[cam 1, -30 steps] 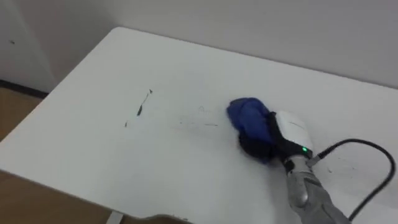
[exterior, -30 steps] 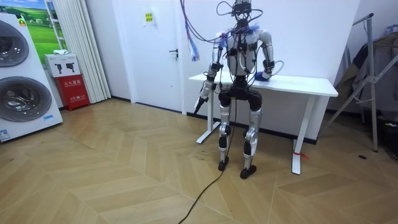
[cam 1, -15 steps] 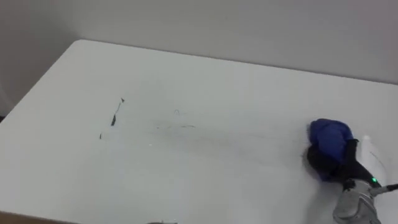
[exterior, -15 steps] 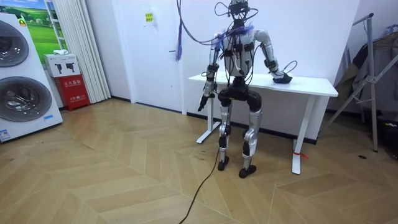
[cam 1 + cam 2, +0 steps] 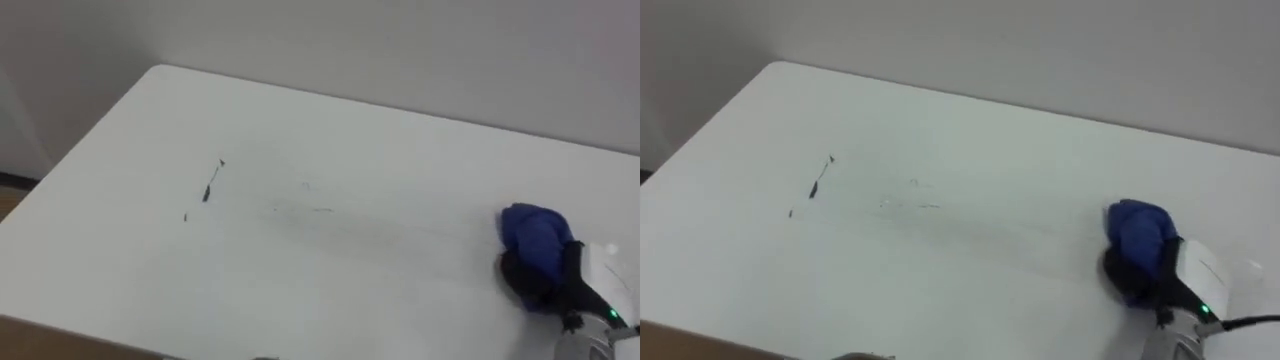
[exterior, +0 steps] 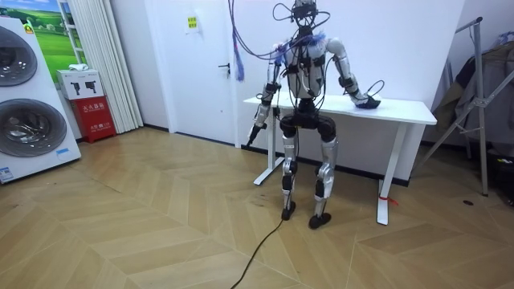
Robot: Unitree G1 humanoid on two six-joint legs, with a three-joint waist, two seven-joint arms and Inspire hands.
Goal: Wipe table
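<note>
Gripping a bunched blue cloth, the right hand sits on the white tabletop, toward its right end. Dark fingers curl round the cloth's lower side and the pale back of the hand faces up. Cloth is in contact with the tabletop surface, about midway between its near and far edges.

On the tabletop's left half: 1 short dark streak, slanted, with a small speck at each end. Toward the tabletop's middle: faint thin smudges, hard to make out.

Room view: robot stands upright at the tabletop's front edge, right arm reached out over it. Left hand hangs at the robot's side, below the tabletop's end on the room view's left; cannot tell how its fingers are set.
</note>
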